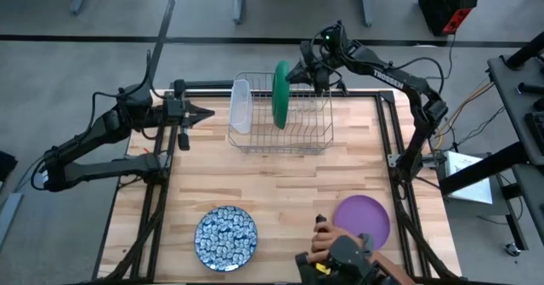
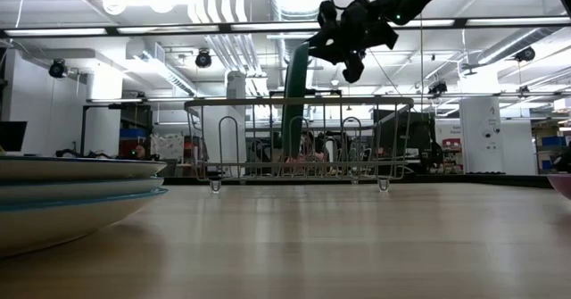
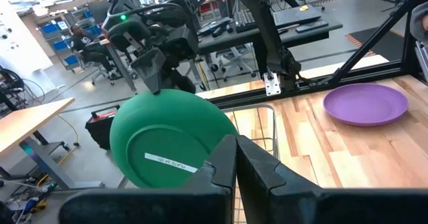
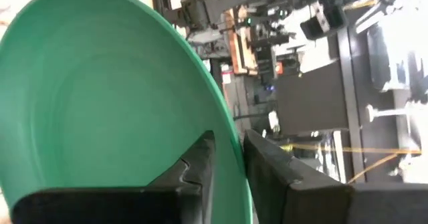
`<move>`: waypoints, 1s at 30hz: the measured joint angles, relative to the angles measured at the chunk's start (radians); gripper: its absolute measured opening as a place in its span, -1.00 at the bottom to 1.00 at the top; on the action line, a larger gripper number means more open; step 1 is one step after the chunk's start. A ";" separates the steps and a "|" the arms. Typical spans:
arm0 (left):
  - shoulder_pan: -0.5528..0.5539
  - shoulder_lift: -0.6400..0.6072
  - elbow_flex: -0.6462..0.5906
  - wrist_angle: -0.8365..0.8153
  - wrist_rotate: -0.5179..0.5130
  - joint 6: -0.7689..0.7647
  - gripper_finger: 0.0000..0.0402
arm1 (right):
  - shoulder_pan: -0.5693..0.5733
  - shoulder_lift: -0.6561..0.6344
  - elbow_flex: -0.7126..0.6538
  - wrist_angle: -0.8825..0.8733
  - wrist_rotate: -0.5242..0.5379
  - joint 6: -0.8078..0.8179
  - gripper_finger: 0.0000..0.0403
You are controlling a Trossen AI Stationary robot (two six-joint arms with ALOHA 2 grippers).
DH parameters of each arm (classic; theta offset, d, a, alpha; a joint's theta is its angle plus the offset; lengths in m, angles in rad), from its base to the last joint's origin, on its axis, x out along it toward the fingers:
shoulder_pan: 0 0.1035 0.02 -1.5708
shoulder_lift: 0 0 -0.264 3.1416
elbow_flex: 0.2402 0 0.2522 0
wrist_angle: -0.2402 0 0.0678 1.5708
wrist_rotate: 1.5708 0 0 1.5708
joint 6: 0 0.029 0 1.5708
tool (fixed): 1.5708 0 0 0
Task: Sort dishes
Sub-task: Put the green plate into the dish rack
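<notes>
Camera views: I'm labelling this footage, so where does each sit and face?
High: overhead, straight down; both arms, wire rack.
Low: tabletop level, facing the rack; right gripper above.
Left wrist: past its shut left gripper toward the green plate.
Right wrist: fingers pinch the plate's rim.
All four share the green plate.

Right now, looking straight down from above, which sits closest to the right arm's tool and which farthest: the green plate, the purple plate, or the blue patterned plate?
From the right tool, clamped on the first:
1. Green plate, upright in the wire rack, at the tool.
2. Purple plate, near right corner.
3. Blue patterned plate, near edge, left of centre, farthest.
</notes>
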 joint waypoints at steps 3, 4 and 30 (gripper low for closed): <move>0.000 0.000 0.000 -0.006 0.000 0.000 -1.00 | -0.002 0.001 0.000 -0.007 0.038 0.023 -0.60; 0.000 0.000 0.000 -0.010 0.000 0.000 -1.00 | -0.002 0.000 0.000 -0.016 0.040 0.022 -0.58; 0.000 0.016 0.000 -0.030 0.000 -0.007 -1.00 | 0.007 0.003 -0.009 -0.240 0.193 0.091 -0.35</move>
